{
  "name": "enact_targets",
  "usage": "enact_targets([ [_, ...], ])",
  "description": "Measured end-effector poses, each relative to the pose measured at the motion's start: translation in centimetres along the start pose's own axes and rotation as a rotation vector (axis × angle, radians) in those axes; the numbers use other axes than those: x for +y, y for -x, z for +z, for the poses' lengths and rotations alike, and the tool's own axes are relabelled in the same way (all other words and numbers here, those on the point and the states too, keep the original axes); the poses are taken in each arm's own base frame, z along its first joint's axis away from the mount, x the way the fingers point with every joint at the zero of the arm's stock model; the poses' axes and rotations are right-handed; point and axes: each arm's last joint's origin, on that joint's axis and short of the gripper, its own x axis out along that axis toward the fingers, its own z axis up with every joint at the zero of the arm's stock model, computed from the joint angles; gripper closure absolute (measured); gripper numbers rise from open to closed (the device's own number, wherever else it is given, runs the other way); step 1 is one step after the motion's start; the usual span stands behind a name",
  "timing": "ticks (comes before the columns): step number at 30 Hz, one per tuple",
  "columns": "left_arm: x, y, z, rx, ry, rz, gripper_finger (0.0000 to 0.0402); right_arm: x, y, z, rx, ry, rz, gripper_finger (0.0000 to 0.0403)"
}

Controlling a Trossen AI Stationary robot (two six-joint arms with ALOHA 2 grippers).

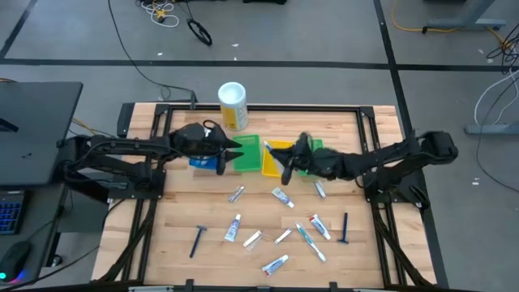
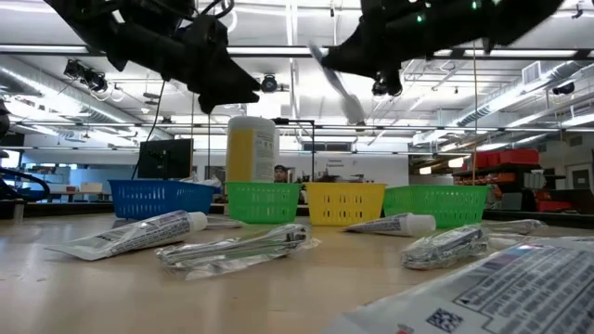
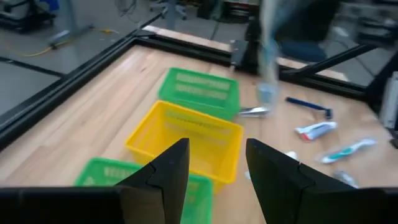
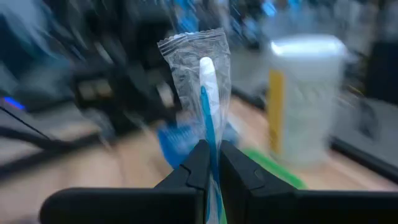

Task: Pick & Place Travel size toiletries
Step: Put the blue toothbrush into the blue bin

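Observation:
My right gripper (image 1: 285,166) hovers over the yellow bin (image 1: 276,159), shut on a white-and-teal toothbrush (image 4: 208,81) in a clear wrapper; the low view shows the toothbrush (image 2: 339,88) high above the bins. My left gripper (image 3: 217,146) is open and empty. It hangs over the green bin (image 1: 247,154), between the blue bin (image 1: 207,161) and the yellow one. Several other toiletries lie flat on the near half of the table: toothpaste tubes (image 1: 233,229), a wrapped toothbrush (image 1: 310,242) and dark blue razors (image 1: 345,228). My right gripper pinches the wrapped toothbrush's handle (image 4: 211,140) between its two fingers, which lie along it. The butt end and the loose wrapper (image 4: 189,53) stick out beyond the fingertips. The toothbrush is lifted clear, slanting in the air above the bins.
Four bins stand in a row across the middle of the table: blue, green, yellow and a second green one (image 1: 312,150). The tall white-and-yellow canister (image 1: 233,105) stands behind them near the far edge. A black frame (image 1: 268,107) borders the table.

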Motion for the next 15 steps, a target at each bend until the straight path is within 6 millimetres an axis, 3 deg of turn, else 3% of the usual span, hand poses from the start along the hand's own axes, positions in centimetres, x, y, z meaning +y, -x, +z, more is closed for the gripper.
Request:
enact_targets([
  [5, -1.0, 0.0, 0.5, -0.063, -0.013, -0.041, 0.0235, -1.5, -0.1, 0.5, -0.106, -0.014, 0.127, 0.0376],
  [11, -1.7, 0.2, 1.9, -0.210, -0.027, -0.081, 0.0235, -0.9, -1.8, 0.5, -0.100, 0.037, 0.147, 0.0376],
  [15, -1.7, 0.1, 1.8, -0.197, -0.013, -0.084, 0.0235, -0.5, -2.8, 1.0, -0.112, 0.034, 0.149, 0.0376],
])
